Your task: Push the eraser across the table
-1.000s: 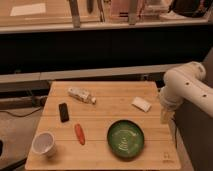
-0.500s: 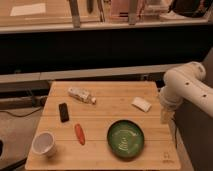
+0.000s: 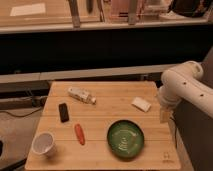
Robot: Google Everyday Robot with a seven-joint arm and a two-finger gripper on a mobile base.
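Your biggest thing is the table [image 3: 102, 107], its light planks spreading away from the claw toward the left of the view. The white arm [image 3: 186, 86] bends in from the right and ends in the claw [image 3: 164, 115], which hangs pointing down over the table's right edge, about halfway along it; its fingers stand wide and hold nothing. The green bowl [image 3: 125, 138] sits near the claw, just down and left of it. The white cup [image 3: 43, 143] is well apart from the claw, at the far left front corner. The clear bottle [image 3: 81, 95] lies on its side far to the claw's left and a little further back. The white block [image 3: 141, 104] is the claw's nearest neighbour, just left and slightly back, not touching. The eraser [image 3: 63, 112] lies flat well away from the claw, across the table near the left edge and roughly level with it. The orange stick [image 3: 79, 134] lies just in front of the eraser, between cup and bowl.
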